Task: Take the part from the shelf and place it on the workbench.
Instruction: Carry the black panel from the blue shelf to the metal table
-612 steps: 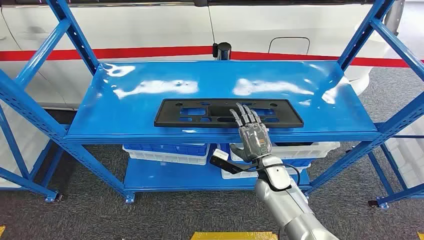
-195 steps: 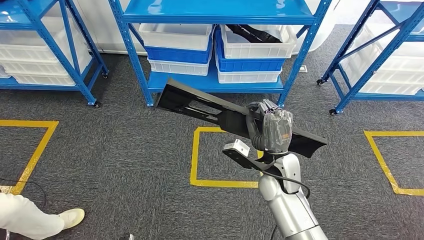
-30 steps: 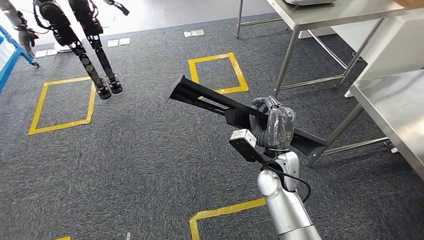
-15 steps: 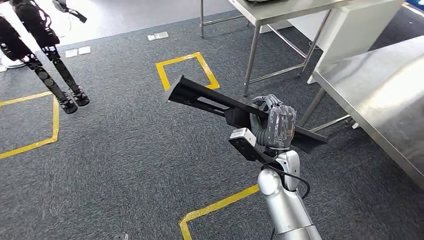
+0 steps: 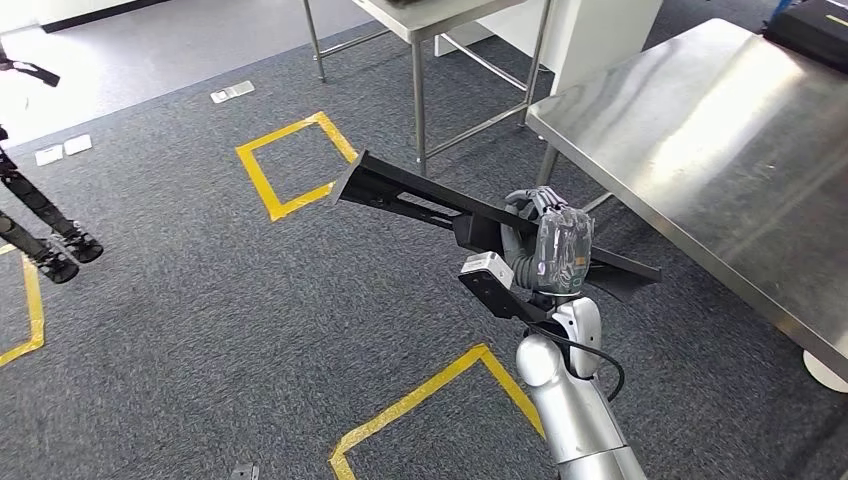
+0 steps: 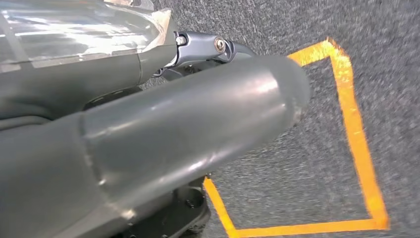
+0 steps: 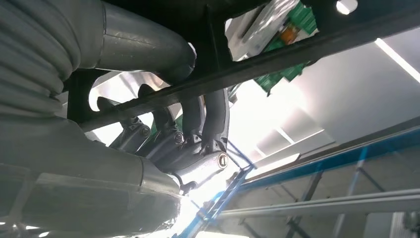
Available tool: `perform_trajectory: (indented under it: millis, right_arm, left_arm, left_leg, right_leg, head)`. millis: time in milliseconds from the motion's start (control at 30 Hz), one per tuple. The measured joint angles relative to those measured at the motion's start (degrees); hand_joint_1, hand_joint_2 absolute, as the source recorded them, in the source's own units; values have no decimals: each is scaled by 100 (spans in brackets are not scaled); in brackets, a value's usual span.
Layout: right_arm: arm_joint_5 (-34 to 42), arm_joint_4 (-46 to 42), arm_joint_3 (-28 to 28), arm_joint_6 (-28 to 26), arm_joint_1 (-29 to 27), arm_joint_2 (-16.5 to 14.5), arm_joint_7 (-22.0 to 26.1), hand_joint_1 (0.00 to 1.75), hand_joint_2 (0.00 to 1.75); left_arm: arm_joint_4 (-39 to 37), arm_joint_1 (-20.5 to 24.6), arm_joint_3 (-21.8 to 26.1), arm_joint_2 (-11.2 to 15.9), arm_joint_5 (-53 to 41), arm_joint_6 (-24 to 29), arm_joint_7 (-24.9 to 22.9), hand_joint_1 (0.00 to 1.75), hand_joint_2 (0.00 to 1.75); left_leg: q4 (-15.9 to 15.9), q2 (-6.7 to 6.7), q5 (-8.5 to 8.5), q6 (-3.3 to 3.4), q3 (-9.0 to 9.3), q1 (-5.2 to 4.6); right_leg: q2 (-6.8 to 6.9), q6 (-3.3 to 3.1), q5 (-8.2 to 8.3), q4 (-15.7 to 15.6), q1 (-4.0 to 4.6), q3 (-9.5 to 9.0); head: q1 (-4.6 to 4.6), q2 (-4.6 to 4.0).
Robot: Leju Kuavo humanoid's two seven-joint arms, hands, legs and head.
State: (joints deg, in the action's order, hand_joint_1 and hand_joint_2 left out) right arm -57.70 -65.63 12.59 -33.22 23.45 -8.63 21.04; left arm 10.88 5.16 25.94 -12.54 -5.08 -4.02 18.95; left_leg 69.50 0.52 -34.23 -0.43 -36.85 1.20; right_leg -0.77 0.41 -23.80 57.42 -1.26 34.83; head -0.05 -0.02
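My right hand (image 5: 550,250) grips a long black plastic part (image 5: 410,195) near its middle. The part is in the air at chest height, its long end slanting up to the left over the carpet. The steel workbench (image 5: 700,130) stands just to the right of it, with its near edge beside the part's short end. From the right wrist view, dark fingers (image 7: 208,114) curl round a bar of the part (image 7: 277,54). My left hand (image 6: 148,124) hangs over the carpet, thumb stretched out, with nothing in it.
A second steel table (image 5: 420,15) stands behind, with its leg (image 5: 418,100) near the part's far end. A dark object (image 5: 810,25) lies on the workbench's far corner. Yellow tape squares (image 5: 290,165) mark the grey carpet. Another robot's black legs (image 5: 40,240) stand at the left.
The whole view has swung round: the workbench now fills the right side and lies closer. The part stays in my right hand in the same pose.
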Motion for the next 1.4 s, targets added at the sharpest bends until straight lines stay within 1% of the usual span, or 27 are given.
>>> perform_trajectory:
  millis: [33,67,100,133,200,267,333,400,467,533,567,600,633,700,767,833,867,933,1000,1067,1100,1133,1200,1233,1300,1367,1400]
  right_arm:
    - [-2,7,-2,-1,-2,-5,1,175,175]
    - [-1,14,-5,-2,-4,-5,1,175,175]
    - [-1,19,-8,-4,-5,-4,1,175,175]
    - [0,22,-10,-7,-5,-4,1,175,175]
    - [-1,23,-15,-11,-2,-8,1,175,175]
    - [-7,23,-21,-16,-10,-14,0,175,175]
    - [-14,21,-27,-22,-30,-11,-1,175,175]
    - [-21,17,-34,-31,-39,-3,-5,175,175]
    - [-37,15,-38,-42,-41,-1,-12,175,175]
    - [-52,14,-40,-48,-67,5,-19,175,175]
    - [-58,14,-44,-48,-89,11,-21,175,175]
    - [-66,14,-47,-49,-106,19,-24,175,175]
    - [-76,14,-49,-50,-117,25,-26,175,175]
    - [-104,14,-49,-59,-113,27,-28,175,175]
    - [-167,13,-52,-79,-106,15,-54,175,175]
    - [-289,13,-60,-106,-112,17,-107,175,175]
    - [-369,11,-63,-120,-115,21,-145,175,175]
    - [-569,7,-67,-169,-102,9,-254,175,175]
    - [-779,7,-64,-228,-88,-22,-356,175,175]
    - [-998,24,-62,-262,-83,-40,-466,175,175]
    - [-1105,38,-65,-272,-76,-42,-526,175,175]
    - [-1240,57,-68,-286,-60,-43,-602,175,175]
    - [-1558,122,-74,-328,25,-49,-767,175,175]
    - [-1774,185,-78,-361,109,-53,-882,175,175]
    - [-2254,381,-97,-421,342,-47,-1151,175,175]
    - [-2729,627,-139,-463,591,-16,-1456,175,175]
    - [-2907,755,-160,-473,716,5,-1594,175,175]
  left_arm:
    - [0,-6,1,1,-2,2,-4,0,0]
    - [0,-8,1,1,-5,4,-9,0,0]
    - [0,-9,1,2,-8,6,-13,0,0]
    - [0,-9,1,2,-14,7,-16,0,0]
    - [0,-10,2,3,-27,11,-23,0,0]
    - [0,-9,1,5,-35,15,-32,0,0]
    - [0,-1,3,1,-42,18,-39,0,0]
    - [1,11,7,-5,-48,19,-43,0,0]
    - [1,12,10,-10,-58,20,-48,0,0]
    - [0,6,11,-12,-69,23,-54,0,0]
    - [0,6,11,-14,-74,25,-57,0,0]
    - [0,7,11,-15,-80,25,-60,0,0]
    - [0,10,12,-17,-85,26,-62,0,0]
    - [0,16,12,-22,-91,26,-66,0,0]
    - [0,20,12,-27,-96,26,-68,0,0]
    - [1,31,13,-30,-103,26,-69,0,0]
    - [1,43,13,-30,-105,26,-71,0,0]
    - [2,60,14,-32,-108,25,-74,0,0]
    - [1,52,16,-33,-111,25,-77,0,0]
    - [0,42,21,-33,-115,25,-78,0,0]
    - [0,42,23,-33,-119,25,-79,0,0]
    - [0,42,27,-33,-128,25,-79,0,0]
    - [-1,43,34,-32,-152,26,-80,0,0]
    - [-2,45,38,-32,-165,24,-84,0,0]
    - [-4,54,43,-34,-191,11,-97,0,0]
    - [-3,74,48,-44,-217,-6,-108,0,0]
    - [-2,83,52,-50,-227,-11,-110,0,0]
  left_leg:
    - [314,-39,-102,7,-161,-1]
    - [444,-56,-88,21,-244,-1]
    - [351,-72,41,42,-220,-1]
    - [59,-116,250,68,-99,0]
    - [-690,-409,611,123,233,14]
    - [-1048,-611,707,154,388,5]
    - [-1107,-500,731,188,407,-17]
    - [-1207,-341,801,251,440,-13]
    - [-1272,-158,842,294,457,-16]
    - [-1275,34,841,306,447,-22]
    - [-1274,125,838,303,443,-20]
    - [-1273,206,833,296,442,-16]
    - [-1269,281,825,283,446,-12]
    - [-1245,415,791,230,457,-26]
    - [-1214,527,756,163,470,-67]
    - [-1204,643,730,111,492,-78]
    - [-1183,630,697,78,496,-58]
    - [-881,363,466,26,391,-11]
    - [-151,31,66,9,74,7]
    - [449,-51,-128,10,-229,7]
    - [473,-62,-59,17,-260,8]
    - [266,-81,117,27,-182,11]
    - [-472,-285,522,44,143,37]
    - [-775,-405,638,49,271,52]
    - [-1003,-524,677,70,349,41]
    - [-1051,-394,725,143,350,11]
    - [-1080,-327,758,198,356,5]
  right_leg:
    - [-83,-15,3,2,19,1]
    - [-168,-20,7,6,34,2]
    - [-254,-22,8,12,44,0]
    - [-341,-20,9,19,49,-1]
    - [-487,-8,15,38,56,11]
    - [-611,40,42,41,43,57]
    - [-722,119,90,11,32,117]
    - [-511,150,38,124,58,229]
    - [-142,120,-232,697,69,526]
    - [-18,130,-518,1464,47,891]
    - [1,168,-565,1656,29,969]
    - [26,223,-522,1601,10,917]
    - [78,284,-413,1324,-12,750]
    - [351,363,-163,477,-26,246]
    - [523,328,-49,17,13,-20]
    - [415,251,-37,-5,33,-10]
    - [346,215,-30,-8,5,-4]
    - [214,102,-10,-19,-47,-11]
    - [82,23,1,-22,-46,-10]
    - [-73,11,3,-19,-27,-10]
    - [-155,13,3,-14,-24,-11]
    - [-238,15,4,-2,-28,-12]
    - [-393,26,5,36,-31,2]
    - [-466,46,12,59,-21,25]
    - [-599,129,53,61,-1,101]
    - [-667,223,105,30,-3,170]
    - [-562,243,83,74,7,218]
  head:
    - [-4,0]
    - [-3,0]
    - [-3,0]
    - [-4,0]
    - [0,0]
    - [1,0]
    - [-1,0]
    - [15,0]
    - [41,0]
    - [56,0]
    - [57,0]
    - [59,0]
    - [58,0]
    - [69,0]
    - [62,0]
    - [37,0]
    - [31,0]
    - [22,0]
    - [0,0]
    - [-12,0]
    - [-12,0]
    - [-12,0]
    - [-15,0]
    - [-13,0]
    - [-11,0]
    - [-11,0]
    - [-4,0]
